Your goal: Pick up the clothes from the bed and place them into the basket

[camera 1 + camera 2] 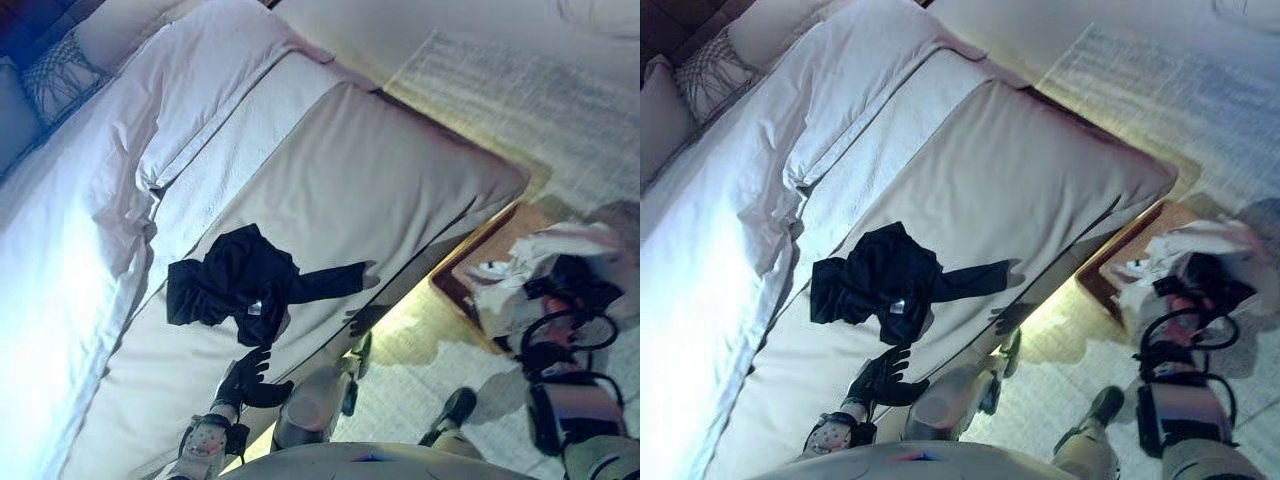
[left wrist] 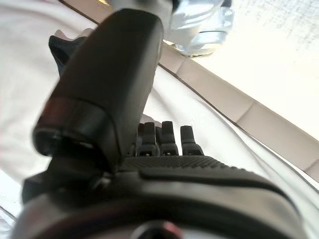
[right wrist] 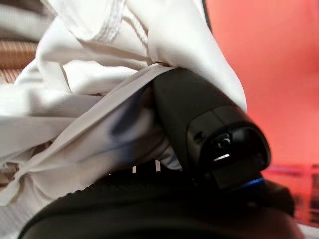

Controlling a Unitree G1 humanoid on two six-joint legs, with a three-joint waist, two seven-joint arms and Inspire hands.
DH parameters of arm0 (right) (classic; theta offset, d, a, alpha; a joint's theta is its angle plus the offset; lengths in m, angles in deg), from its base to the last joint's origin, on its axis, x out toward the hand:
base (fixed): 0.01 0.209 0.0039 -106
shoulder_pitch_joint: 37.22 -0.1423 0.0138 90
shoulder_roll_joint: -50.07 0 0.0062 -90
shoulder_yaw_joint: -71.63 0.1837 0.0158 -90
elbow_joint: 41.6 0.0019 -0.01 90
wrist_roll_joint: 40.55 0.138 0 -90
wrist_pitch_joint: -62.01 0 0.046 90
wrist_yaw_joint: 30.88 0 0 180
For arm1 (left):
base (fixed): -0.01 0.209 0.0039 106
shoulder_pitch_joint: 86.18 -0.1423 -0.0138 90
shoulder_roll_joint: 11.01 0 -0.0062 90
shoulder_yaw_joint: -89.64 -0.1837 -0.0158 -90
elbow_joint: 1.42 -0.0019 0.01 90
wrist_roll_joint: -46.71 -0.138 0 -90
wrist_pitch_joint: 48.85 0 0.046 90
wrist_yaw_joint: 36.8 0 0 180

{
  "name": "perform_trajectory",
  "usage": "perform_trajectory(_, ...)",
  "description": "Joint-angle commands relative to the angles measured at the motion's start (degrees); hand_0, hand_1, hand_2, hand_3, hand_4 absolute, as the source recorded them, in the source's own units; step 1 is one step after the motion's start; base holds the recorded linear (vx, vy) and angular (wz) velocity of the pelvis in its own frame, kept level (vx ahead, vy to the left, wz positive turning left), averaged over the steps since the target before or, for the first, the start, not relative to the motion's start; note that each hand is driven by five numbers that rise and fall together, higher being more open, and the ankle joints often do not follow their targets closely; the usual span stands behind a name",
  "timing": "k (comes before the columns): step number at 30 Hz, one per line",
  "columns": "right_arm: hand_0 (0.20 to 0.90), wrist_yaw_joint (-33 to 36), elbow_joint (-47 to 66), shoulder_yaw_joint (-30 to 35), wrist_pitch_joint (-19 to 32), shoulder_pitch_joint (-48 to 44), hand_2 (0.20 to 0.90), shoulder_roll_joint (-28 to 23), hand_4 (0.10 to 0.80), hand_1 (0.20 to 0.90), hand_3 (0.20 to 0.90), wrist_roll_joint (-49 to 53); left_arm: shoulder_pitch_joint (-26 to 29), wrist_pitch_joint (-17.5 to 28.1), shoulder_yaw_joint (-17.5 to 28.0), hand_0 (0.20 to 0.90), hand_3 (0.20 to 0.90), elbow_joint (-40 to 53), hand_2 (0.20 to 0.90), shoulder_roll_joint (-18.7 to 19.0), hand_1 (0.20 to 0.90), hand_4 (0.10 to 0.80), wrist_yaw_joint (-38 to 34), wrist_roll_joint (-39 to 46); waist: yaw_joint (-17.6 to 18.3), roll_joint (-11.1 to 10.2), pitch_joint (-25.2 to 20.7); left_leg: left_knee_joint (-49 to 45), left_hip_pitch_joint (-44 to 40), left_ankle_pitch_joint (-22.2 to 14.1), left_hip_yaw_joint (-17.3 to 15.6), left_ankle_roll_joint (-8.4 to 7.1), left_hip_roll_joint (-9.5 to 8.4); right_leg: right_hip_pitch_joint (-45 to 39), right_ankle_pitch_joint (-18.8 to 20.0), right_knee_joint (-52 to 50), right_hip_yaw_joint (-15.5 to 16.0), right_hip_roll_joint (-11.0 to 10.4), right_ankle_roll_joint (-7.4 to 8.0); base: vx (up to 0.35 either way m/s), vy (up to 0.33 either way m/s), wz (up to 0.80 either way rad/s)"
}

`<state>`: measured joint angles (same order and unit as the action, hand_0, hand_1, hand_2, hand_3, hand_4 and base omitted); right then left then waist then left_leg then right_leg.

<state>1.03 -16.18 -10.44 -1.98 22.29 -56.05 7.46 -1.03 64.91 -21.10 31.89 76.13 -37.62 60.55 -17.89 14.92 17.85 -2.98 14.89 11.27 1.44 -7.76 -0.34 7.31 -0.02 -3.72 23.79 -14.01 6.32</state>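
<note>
A black garment [image 1: 240, 280] lies crumpled on the beige bed cover [image 1: 380, 180], one sleeve stretched toward the bed's edge. My left hand [image 1: 248, 378] is open just short of the garment, fingers straight and pointing at it; its wrist view shows the thumb [image 2: 109, 79] and the fingers [image 2: 164, 137] over the cover. My right hand [image 1: 575, 282] is off the bed, over the red-brown basket [image 1: 455, 285] on the floor. It is shut on a white garment [image 1: 560, 245], which drapes round the thumb [image 3: 209, 119] in the right wrist view, with a smooth red surface [image 3: 259, 59] behind.
White bedding [image 1: 90, 200] is folded back on the far side of the bed, with a patterned pillow [image 1: 60, 75] at its head. A pale rug [image 1: 520, 90] covers the floor beyond the bed's corner. The basket stands beside the bed's near edge.
</note>
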Motion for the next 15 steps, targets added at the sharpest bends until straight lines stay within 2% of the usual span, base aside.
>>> perform_trajectory(1,0.300,0.91,6.26,-2.75,1.97,-8.38,0.300,-8.46,0.100,0.300,0.200,-7.24,-0.01,4.09,-1.03,0.900,0.900,4.62,0.900,4.36,0.900,0.800,-0.92,3.35,0.40,-0.15,5.05,-8.67,9.56,-5.15,0.30,2.79,-2.79,4.01,-5.93,-13.09,1.72,-3.15,-2.58,-0.109,0.052,-0.05)
perform_trajectory(4,0.300,1.11,5.79,-3.84,0.96,-11.36,0.300,-10.32,0.100,0.300,0.200,-7.44,-0.40,4.76,-0.67,0.900,0.900,6.24,0.900,5.17,0.900,0.800,-0.04,4.21,0.47,0.49,6.66,-10.42,11.99,-5.60,-0.06,3.61,-2.77,8.73,-6.48,-16.68,0.45,-3.93,-2.64,-0.139,0.005,-0.06)
perform_trajectory(8,0.300,0.90,6.43,-5.46,-1.63,-14.27,0.300,-11.45,0.100,0.300,0.200,-6.87,-0.58,5.07,0.78,0.900,0.900,7.84,0.900,6.38,0.900,0.800,0.51,4.20,1.18,-0.05,9.60,-19.35,17.31,-9.38,-1.12,5.72,-2.63,17.75,-8.77,-27.21,-2.45,-5.59,-3.72,-0.112,0.001,0.00)
perform_trajectory(9,0.300,0.86,6.52,-5.50,-1.93,-14.35,0.300,-11.42,0.100,0.300,0.200,-6.85,-0.58,5.06,0.88,0.900,0.900,7.89,0.900,6.45,0.900,0.800,0.58,4.21,1.17,-0.15,9.65,-19.73,17.62,-9.59,-1.22,5.79,-2.63,18.18,-8.95,-27.68,-2.64,-5.68,-3.75,-0.025,0.024,0.07)
perform_trajectory(12,0.300,-0.54,6.19,-5.96,-5.95,-14.76,0.300,-11.78,0.100,0.300,0.200,-6.50,-0.69,5.09,0.84,0.900,0.900,9.78,0.900,7.39,0.900,0.800,0.74,6.06,1.63,-0.31,11.08,-25.60,20.64,-12.29,-1.50,7.42,-2.79,23.16,-11.30,-35.21,-5.20,-6.70,-4.40,0.010,0.046,-0.01)
perform_trajectory(15,0.300,-2.97,3.27,-6.38,-9.38,-16.79,0.300,-13.86,0.100,0.300,0.200,-5.21,-0.54,5.04,0.66,0.900,0.900,11.86,0.900,8.34,0.900,0.800,1.57,7.98,1.68,-0.07,11.90,-28.89,23.07,-13.68,-1.78,8.36,-3.20,27.54,-12.21,-39.75,-7.25,-7.70,-4.15,0.002,0.037,-0.03)
